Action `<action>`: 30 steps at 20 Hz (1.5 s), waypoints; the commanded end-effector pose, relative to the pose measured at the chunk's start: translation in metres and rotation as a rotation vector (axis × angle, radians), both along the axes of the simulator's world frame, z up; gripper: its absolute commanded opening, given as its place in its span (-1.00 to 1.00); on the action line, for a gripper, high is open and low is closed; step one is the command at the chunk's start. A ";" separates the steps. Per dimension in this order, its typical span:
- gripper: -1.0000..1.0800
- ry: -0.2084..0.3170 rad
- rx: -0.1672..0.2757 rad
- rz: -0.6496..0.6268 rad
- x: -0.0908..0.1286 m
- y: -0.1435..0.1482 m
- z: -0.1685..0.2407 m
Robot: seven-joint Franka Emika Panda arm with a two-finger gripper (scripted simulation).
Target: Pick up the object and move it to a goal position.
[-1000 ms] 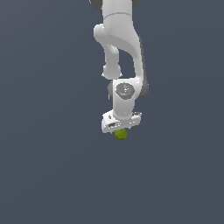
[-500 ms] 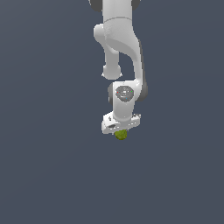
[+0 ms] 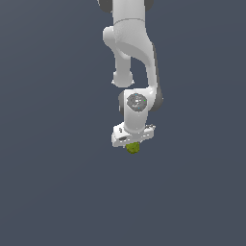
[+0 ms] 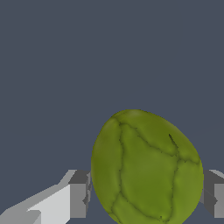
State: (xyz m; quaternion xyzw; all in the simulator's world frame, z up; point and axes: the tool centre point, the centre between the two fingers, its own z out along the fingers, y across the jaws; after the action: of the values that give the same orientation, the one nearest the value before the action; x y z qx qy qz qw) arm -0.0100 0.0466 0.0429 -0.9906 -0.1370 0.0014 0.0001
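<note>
The object [image 4: 146, 168] sits between my gripper [image 3: 133, 145] fingers [image 4: 78, 194] — pinched on both flanks (pads touching, I judge), just beneath the white hand and still to be lifted so it can travel to the goal.

The supporting surface [image 3: 53, 192] is showing as a flat, uniform dark grey-blue plane that is filling the whole exterior view; no edge or corner of it is appearing in either view. The olive-green object [image 3: 133, 147] is sitting over the middle of this plane, but whether it is resting directly on the surface cannot be told. In the wrist view the same plain grey surface [image 4: 65, 65] is extending behind the object [image 4: 146, 168].
</note>
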 end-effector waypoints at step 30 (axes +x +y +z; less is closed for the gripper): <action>-1.00 -0.003 0.001 0.000 0.074 -0.004 0.250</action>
State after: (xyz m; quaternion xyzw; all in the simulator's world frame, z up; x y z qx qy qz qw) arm 0.0598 0.0423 0.2783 -0.9905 -0.1372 0.0005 0.0003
